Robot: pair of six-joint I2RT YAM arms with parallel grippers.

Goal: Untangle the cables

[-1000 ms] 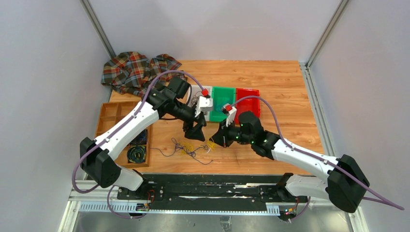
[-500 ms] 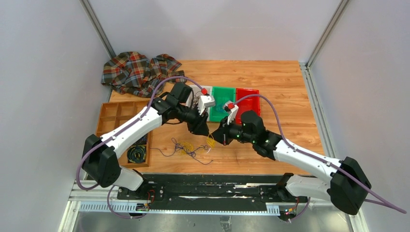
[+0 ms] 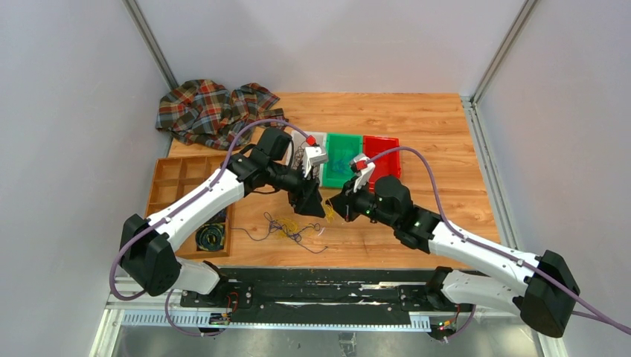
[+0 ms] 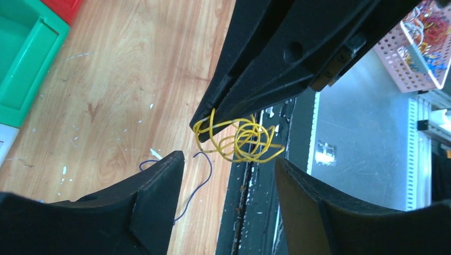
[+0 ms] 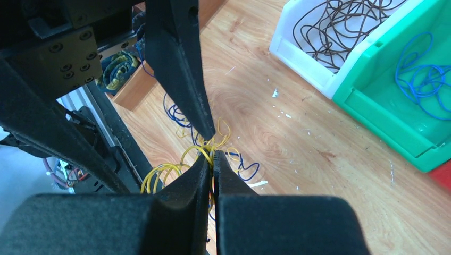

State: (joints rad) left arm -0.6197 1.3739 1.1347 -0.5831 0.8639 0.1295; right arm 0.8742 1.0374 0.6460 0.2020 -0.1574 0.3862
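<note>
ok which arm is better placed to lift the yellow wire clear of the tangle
Right. The right claw is already shut on the yellow wire; the left claw beside it is open and holds nothing.

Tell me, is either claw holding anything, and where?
The right gripper is shut on the yellow wire, pinching a loop at the edge of its tangle. The left gripper is open and holds nothing.

The yellow wire (image 5: 159, 171) runs out of sight behind the right jaws. Beyond them, the white bin (image 5: 303, 69) is cut off by the top edge. From above, the grip is too small to tell.
</note>
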